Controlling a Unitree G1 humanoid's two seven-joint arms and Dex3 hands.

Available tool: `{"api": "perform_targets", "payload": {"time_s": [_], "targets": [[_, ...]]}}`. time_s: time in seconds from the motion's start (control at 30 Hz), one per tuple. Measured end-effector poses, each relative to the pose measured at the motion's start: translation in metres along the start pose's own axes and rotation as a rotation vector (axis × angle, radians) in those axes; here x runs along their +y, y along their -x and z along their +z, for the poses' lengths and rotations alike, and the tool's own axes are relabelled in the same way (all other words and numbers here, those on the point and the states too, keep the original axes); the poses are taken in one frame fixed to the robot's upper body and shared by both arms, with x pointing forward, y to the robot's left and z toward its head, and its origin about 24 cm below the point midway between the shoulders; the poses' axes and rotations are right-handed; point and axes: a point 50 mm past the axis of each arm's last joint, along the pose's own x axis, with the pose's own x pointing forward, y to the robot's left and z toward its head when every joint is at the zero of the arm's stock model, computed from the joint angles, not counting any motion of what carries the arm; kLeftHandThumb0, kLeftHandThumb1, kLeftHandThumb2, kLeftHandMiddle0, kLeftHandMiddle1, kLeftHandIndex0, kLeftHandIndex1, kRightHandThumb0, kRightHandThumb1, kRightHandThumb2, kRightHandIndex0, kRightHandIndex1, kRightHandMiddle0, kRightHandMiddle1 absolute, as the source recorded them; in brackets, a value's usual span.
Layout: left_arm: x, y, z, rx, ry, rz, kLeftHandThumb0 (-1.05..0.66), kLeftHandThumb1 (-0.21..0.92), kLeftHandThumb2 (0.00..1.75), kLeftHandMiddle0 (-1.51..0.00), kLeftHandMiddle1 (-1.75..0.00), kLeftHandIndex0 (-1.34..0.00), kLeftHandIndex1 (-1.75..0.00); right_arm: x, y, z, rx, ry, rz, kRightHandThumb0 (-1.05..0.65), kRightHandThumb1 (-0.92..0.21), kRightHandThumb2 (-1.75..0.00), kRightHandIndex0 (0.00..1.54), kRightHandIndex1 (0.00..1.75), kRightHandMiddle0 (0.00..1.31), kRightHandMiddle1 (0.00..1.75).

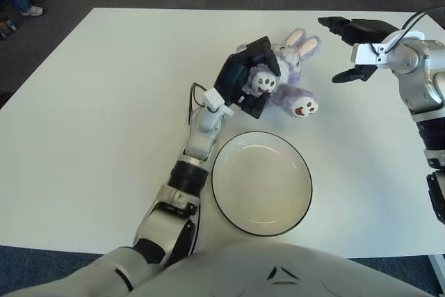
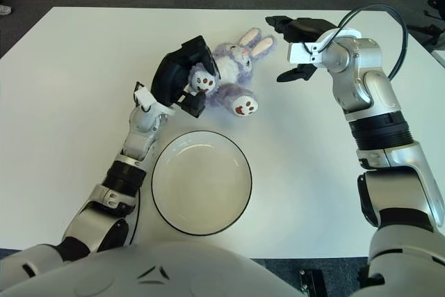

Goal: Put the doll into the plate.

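1. White surface (image 1: 97, 102) is carrying everything; a plush purple rabbit doll (image 1: 288, 78) is lying on it, beyond the plate.
2. Cream plate (image 1: 299, 206) with a dark rim is sitting empty near the robot's body, just in front of the doll.
3. Left robot hand (image 1: 249, 78) is gripping the doll by one foot and lower body; lifting it clear before carrying it over the plate's rim looks wise.
4. Right robot hand (image 1: 351, 46) is hovering open just right of the doll's ears, holding nothing.

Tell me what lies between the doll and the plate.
Only bare white table: a narrow strip separates the doll, gripped by the left hand, from the plate's far rim. Both eye views show it.
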Motion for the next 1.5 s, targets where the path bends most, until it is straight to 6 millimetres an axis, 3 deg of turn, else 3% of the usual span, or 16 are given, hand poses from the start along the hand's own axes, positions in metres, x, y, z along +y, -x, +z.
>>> {"api": "perform_targets", "payload": {"time_s": [0.3, 0.57, 0.8, 1.13, 1.5], "targets": [[0.001, 0.012, 0.01, -0.041, 0.072, -0.027, -0.01, 0.19, 1.46, -0.59, -1.74, -0.59, -1.72, 0.001, 0.0, -0.001, 0.004, -0.005, 0.006, -0.6, -0.29, -0.87, 0.06, 1.15, 0.0, 0.0], [0.003, 0.018, 0.02, -0.178, -0.093, 0.001, -0.01, 0.22, 1.43, -0.57, -1.75, -0.57, -1.73, 0.002, -0.001, -0.001, 0.004, -0.018, 0.014, -0.58, -0.29, -0.88, 0.08, 1.19, 0.0, 0.0], [0.002, 0.02, 0.019, -0.25, -0.195, 0.04, -0.01, 0.22, 1.43, -0.57, -1.75, -0.57, -1.73, 0.003, -0.002, 0.001, -0.008, -0.039, 0.026, -0.57, -0.3, -0.88, 0.13, 1.4, 0.0, 0.0], [0.003, 0.02, 0.017, -0.227, -0.355, 0.032, -0.01, 0.14, 1.51, -0.63, -1.75, -0.63, -1.73, 0.003, -0.003, 0.003, -0.028, -0.04, -0.003, -0.54, -0.31, -0.88, 0.35, 1.7, 0.0, 0.0], [0.007, 0.02, 0.023, -0.219, -0.458, 0.033, -0.01, 0.07, 1.6, -0.68, -1.75, -0.68, -1.73, 0.003, -0.006, 0.01, -0.071, -0.047, -0.056, -0.5, -0.32, -0.88, 0.48, 1.75, 0.0, 0.0]]}}
